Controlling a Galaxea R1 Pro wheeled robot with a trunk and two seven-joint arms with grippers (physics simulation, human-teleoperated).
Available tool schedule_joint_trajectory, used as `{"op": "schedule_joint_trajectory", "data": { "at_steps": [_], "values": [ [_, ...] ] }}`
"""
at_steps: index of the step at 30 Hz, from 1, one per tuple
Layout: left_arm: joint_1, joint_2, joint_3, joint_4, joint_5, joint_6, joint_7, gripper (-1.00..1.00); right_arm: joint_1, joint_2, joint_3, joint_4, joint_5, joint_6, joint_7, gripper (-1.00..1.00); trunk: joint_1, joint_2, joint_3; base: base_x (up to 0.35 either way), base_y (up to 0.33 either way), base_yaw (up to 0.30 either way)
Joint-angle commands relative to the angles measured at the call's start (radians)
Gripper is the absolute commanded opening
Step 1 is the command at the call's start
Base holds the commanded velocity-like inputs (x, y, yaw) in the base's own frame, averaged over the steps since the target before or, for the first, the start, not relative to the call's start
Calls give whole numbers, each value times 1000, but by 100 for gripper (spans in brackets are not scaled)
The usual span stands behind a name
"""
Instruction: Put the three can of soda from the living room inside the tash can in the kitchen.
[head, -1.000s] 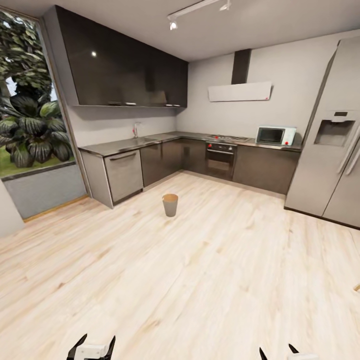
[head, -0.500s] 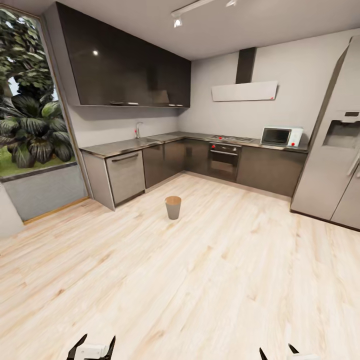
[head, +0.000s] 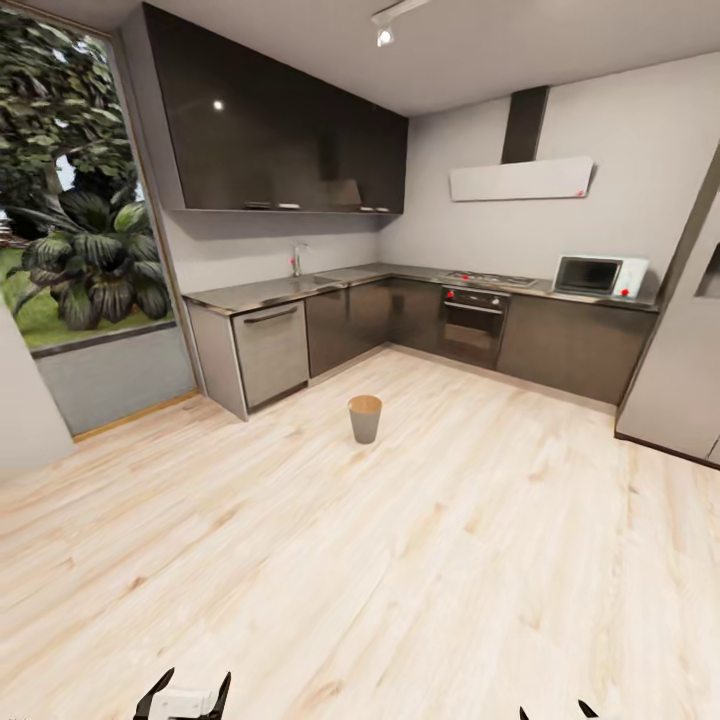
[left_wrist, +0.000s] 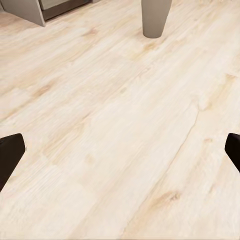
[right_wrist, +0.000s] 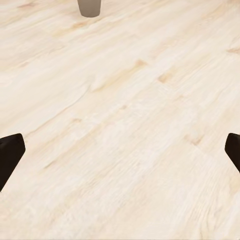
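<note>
The tash can (head: 365, 418), grey outside and brown inside, is standing upright on the kitchen (head: 400, 300) floor, centre frame.

Pale wood floor (head: 400, 560) stretched to an L-shaped steel counter (head: 300, 288) over dark grey cabinets (head: 345, 325), with a built-in oven (head: 472, 325), microwave (head: 598, 276) and range hood (head: 520, 180). A tall window (head: 80, 200) at the left showed leafy plants.

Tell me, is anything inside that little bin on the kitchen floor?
Only the brown inner wall near the rim of the bin shows from the head view. Its bottom is hidden by its own wall, so any contents cannot be told.
</note>
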Motion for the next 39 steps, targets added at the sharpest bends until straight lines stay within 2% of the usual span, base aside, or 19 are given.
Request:
{"op": "schedule_joint_trajectory", "data": {
  "at_steps": [1,9,17,39],
  "values": [
    [0,0,0,0,0,0,0,100,0,0,0,1,0,0,0,100,0,0,0,163,0,162],
    [0,0,0,0,-1,0,0,100,0,0,0,5,0,0,0,100,0,0,-4,162,0,147],
    [0,0,0,0,-1,0,1,100,0,0,-1,5,0,0,0,100,0,0,-8,162,0,26],
    [0,0,0,0,-1,0,1,100,0,0,-1,5,0,0,0,100,0,0,12,161,0,-97]
  ]
}}
